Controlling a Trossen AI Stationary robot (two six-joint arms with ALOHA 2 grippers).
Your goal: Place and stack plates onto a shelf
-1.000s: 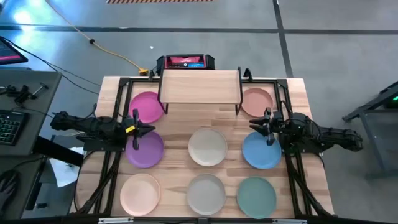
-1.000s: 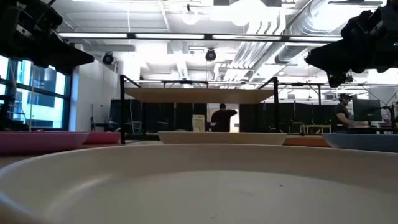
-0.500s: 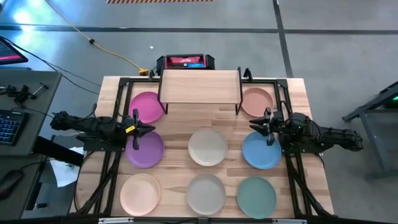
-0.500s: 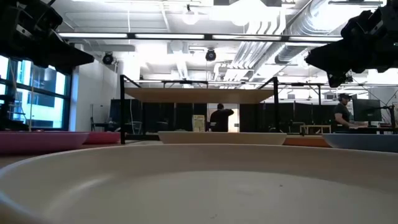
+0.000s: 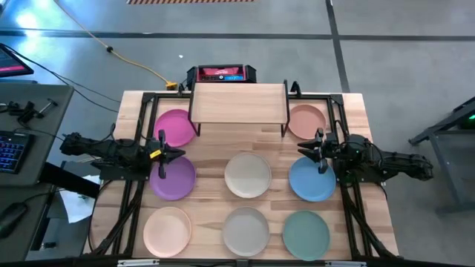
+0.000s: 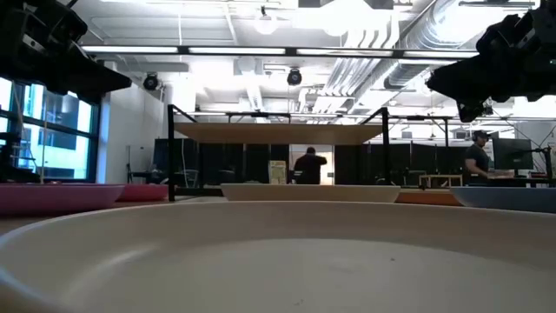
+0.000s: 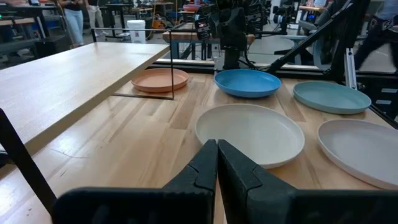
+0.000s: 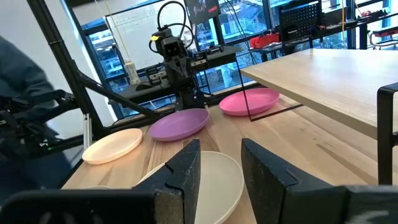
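Observation:
Several round plates lie flat on the wooden table: pink point(image 5: 175, 127), purple point(image 5: 174, 178), peach point(image 5: 167, 228), cream point(image 5: 248, 175), beige point(image 5: 246, 228), teal point(image 5: 305, 231), blue point(image 5: 312, 180) and orange-peach point(image 5: 306, 121). The shelf point(image 5: 239, 100), a light-wood board on thin black legs, stands at the far middle with nothing on it. My left gripper point(image 5: 180, 153) hovers shut above the table between the pink and purple plates, pointing level toward the table's right edge. My right gripper point(image 5: 300, 148) hovers open above the blue plate's far rim, pointing toward the left edge. In the wrist views both grippers, left point(image 7: 217, 163) and right point(image 8: 221, 163), hold nothing.
A red and black device point(image 5: 220, 74) sits at the table's far edge behind the shelf. Black frame rails point(image 5: 132, 200) run along the left and right sides. Bare wood point(image 5: 245, 141) lies between the shelf and the cream plate. People point(image 6: 308, 165) stand in the room beyond.

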